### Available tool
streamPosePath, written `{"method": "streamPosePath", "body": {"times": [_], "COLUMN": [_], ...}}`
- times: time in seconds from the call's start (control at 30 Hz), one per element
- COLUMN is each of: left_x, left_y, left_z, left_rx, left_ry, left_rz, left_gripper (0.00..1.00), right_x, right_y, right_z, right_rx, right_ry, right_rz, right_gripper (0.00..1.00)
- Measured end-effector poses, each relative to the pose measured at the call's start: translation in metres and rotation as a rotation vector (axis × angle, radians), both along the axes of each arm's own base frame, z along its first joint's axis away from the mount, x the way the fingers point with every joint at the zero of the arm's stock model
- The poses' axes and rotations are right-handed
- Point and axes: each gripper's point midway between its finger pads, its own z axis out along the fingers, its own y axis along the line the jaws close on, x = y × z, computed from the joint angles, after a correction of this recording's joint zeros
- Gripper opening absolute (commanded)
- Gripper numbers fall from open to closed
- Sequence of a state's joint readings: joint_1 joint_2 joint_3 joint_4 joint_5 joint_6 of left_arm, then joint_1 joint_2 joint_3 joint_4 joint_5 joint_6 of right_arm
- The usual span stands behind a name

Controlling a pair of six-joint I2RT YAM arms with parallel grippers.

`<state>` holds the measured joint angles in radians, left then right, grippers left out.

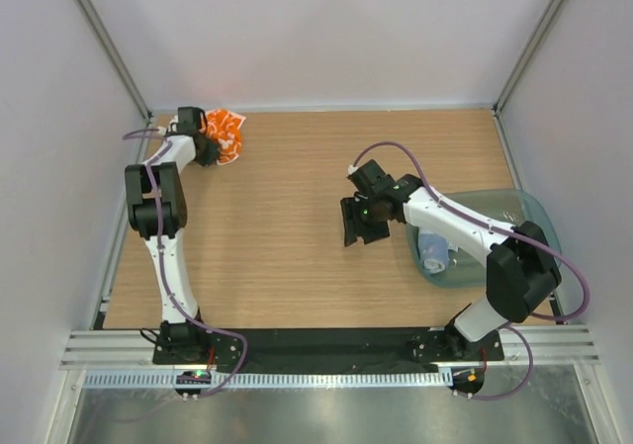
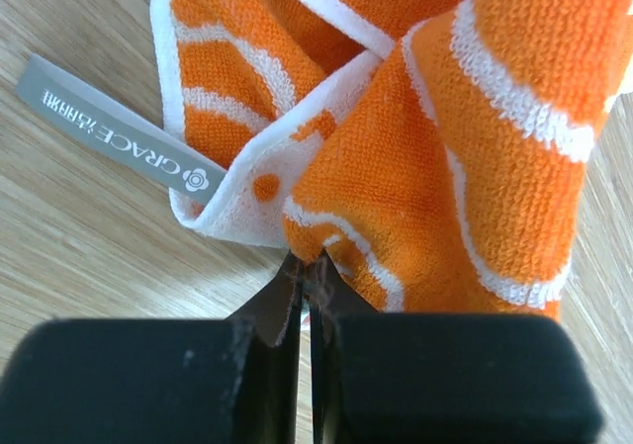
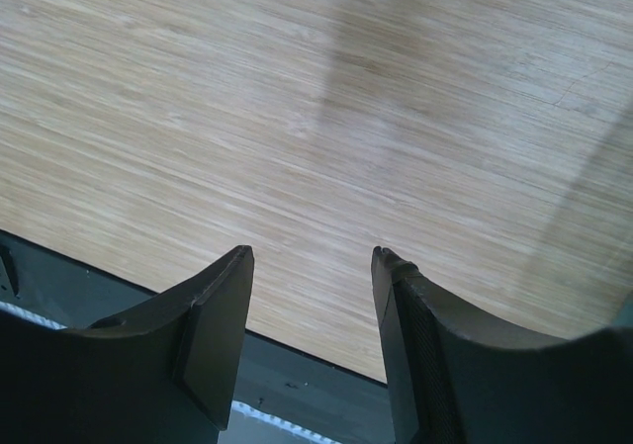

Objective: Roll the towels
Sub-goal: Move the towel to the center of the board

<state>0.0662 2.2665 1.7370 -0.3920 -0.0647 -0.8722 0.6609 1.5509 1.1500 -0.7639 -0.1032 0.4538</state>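
Both arms, the left arm point(image 1: 158, 207) and the right arm point(image 1: 465, 231), are made of smooth white links joined by bulky black joint housings. A thin lilac cable point(image 1: 388, 145) runs along each from base to wrist. Each arm is bolted down on a black base plate point(image 1: 183, 343). A small green light point(image 1: 364, 207) glows at the right wrist. The left end effector point(image 2: 309, 266) has a blocky matte black body and fingers tapering to thin, scuffed edges. The right end effector point(image 3: 312, 266) has curved black fingers, one with a finely cross-hatched pad.

Looped terry orange towel point(image 2: 425, 167) lies on matt, fine-grained wooden table point(image 3: 297, 118).
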Motion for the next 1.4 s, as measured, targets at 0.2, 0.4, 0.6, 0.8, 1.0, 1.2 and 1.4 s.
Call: {"method": "streamPosePath", "body": {"times": [0.2, 0.4, 0.6, 0.8, 1.0, 1.2, 1.4], "left_x": [-0.032, -0.073, -0.142, -0.21, -0.216, -0.212, -0.205], "left_y": [-0.021, -0.106, -0.233, -0.272, -0.237, -0.191, -0.149], "left_z": [0.023, 0.132, 0.134, 0.061, 0.094, 0.11, 0.073], "left_rx": [0.015, 0.073, 0.012, 0.083, 0.14, 0.155, 0.178], "left_ry": [0.033, -0.12, -0.119, 0.098, 0.042, -0.01, 0.081], "left_rz": [-0.023, -0.143, -0.392, -0.543, -0.485, -0.374, -0.277], "left_gripper": [0.0, 0.02, 0.39, 0.59, 0.59, 0.57, 0.56], "right_x": [0.005, 0.028, 0.043, 0.038, 0.031, 0.031, 0.028], "right_y": [-0.006, -0.029, -0.066, -0.07, -0.068, -0.058, -0.051], "right_z": [0.002, 0.015, 0.029, 0.031, 0.023, 0.024, 0.022], "right_rx": [-0.026, -0.045, -0.091, -0.104, -0.091, -0.045, -0.008], "right_ry": [-0.016, -0.046, -0.088, -0.09, -0.059, -0.051, -0.035], "right_rz": [-0.015, -0.104, -0.216, -0.216, -0.211, -0.197, -0.181], "right_gripper": [0.58, 0.59, 0.65, 0.66, 0.66, 0.66, 0.66]}}
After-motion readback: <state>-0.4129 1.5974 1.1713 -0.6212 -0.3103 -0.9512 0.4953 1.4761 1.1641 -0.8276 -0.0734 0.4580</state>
